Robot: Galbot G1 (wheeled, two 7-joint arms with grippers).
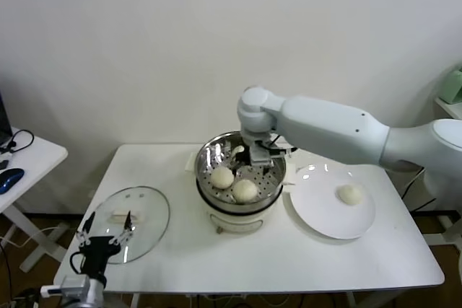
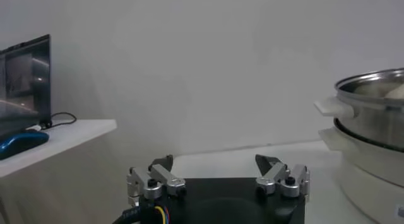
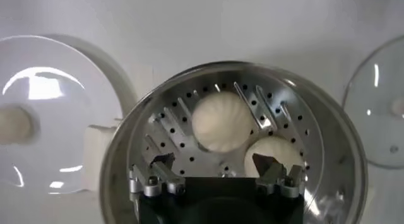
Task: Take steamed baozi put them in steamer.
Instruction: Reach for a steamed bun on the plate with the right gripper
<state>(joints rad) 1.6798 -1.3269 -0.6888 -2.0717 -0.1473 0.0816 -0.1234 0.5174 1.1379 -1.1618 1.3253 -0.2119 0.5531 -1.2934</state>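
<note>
Left gripper [image 1: 105,238]: black-fingered pincer low at the near left corner of the white rectangular table [image 1: 238,261], fingers spread wide with nothing between them, parked just in front of the glass lid.
Glass lid: flat round clear lid [image 1: 151,210] lying on the table, to the left of the steamer.
Steamer: round shiny stainless-steel pot [image 1: 204,178] with a perforated tray, sitting on a white base mid-table, between lid and plate.
Buns in the steamer: three small round cream-white dough buns, one [image 1: 222,177] on the left of the tray and one [image 1: 245,190] at the front, close beside each other, and one at the back, mostly hidden by the right gripper.
Right gripper [image 1: 253,154]: white arm reaches in from the right and hangs over the far side of the tray; jaws stand wide apart, gripping nothing, all three buns lying free below.
Plate: flat white round plate [image 1: 317,218] just right of the steamer.
Bun on the plate: one more cream-white bun [image 1: 351,194] resting near its far right edge.
</note>
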